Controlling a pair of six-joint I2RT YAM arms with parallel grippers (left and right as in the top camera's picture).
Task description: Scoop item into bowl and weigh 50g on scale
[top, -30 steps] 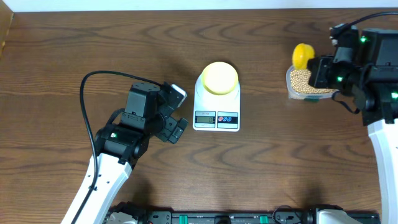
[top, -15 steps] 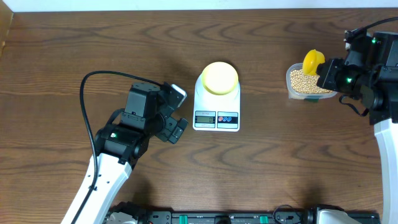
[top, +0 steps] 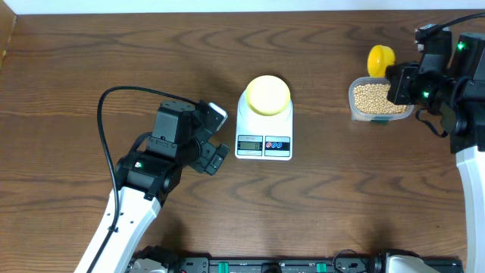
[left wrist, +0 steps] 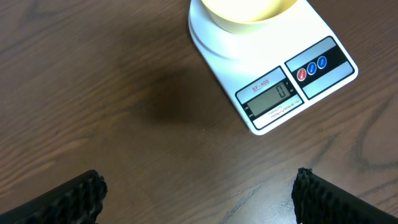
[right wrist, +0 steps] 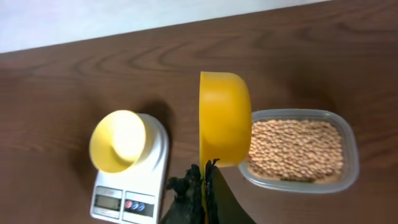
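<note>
Wood surface (top: 68, 61) carries everything. Your left end effector (left wrist: 199, 202) hovers over it just left of the scale (top: 264, 138), fingers spread wide, gripping nothing. The scale display reads 0. Clear tub (top: 353, 108) sits well right of the scale. Pale bowl (top: 268, 94) sits on the scale platform and looks empty from the right wrist view. Your right end effector (right wrist: 204, 186) is clamped tight on the handle of the yellow scoop (right wrist: 225, 118), which is turned on edge at the tub's far-left corner. Beans (top: 375, 97) fill the tub; can't tell if any are in the scoop.
</note>
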